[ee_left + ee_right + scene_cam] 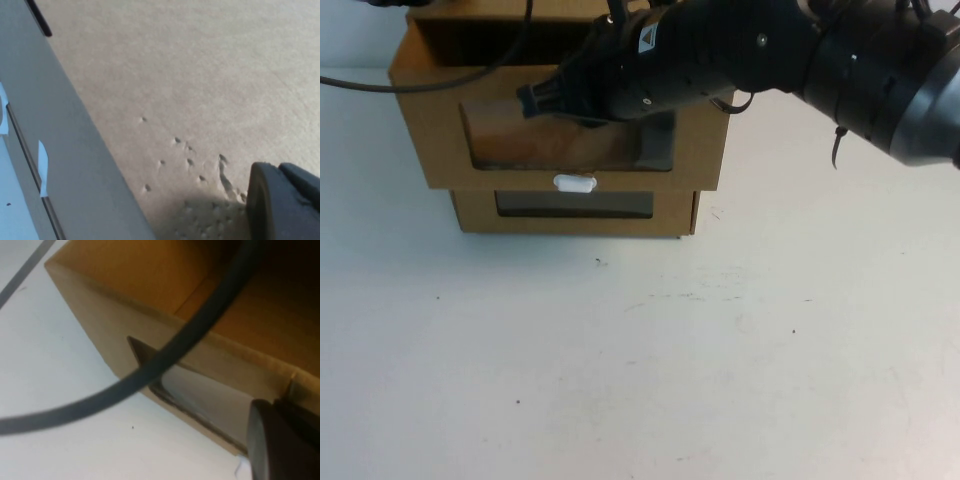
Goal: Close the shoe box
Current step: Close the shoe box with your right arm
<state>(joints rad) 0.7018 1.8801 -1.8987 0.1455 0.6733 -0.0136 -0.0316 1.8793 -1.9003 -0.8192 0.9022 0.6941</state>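
Note:
The shoe box [432, 150] is the upper of two stacked brown boxes at the far left of the table. Its drawer is pulled out toward me, with the open top showing behind. The dark window [555, 148] is in its front panel and the white tab [573, 183] is just below it. My right gripper [532, 99] reaches in from the right, shut and empty, its tip at the front panel above the window. The right wrist view shows the box's corner [110, 335] and the gripper [277, 440] close to the panel. My left gripper [282, 202] just shows at the top left edge of the high view, shut over a beige surface.
The matching lower box [475, 212] sits under the shoe box, with its window facing me. A black cable [440, 80] crosses the open drawer top and also shows in the right wrist view [165, 360]. White table [650, 370] stretches in front of the boxes.

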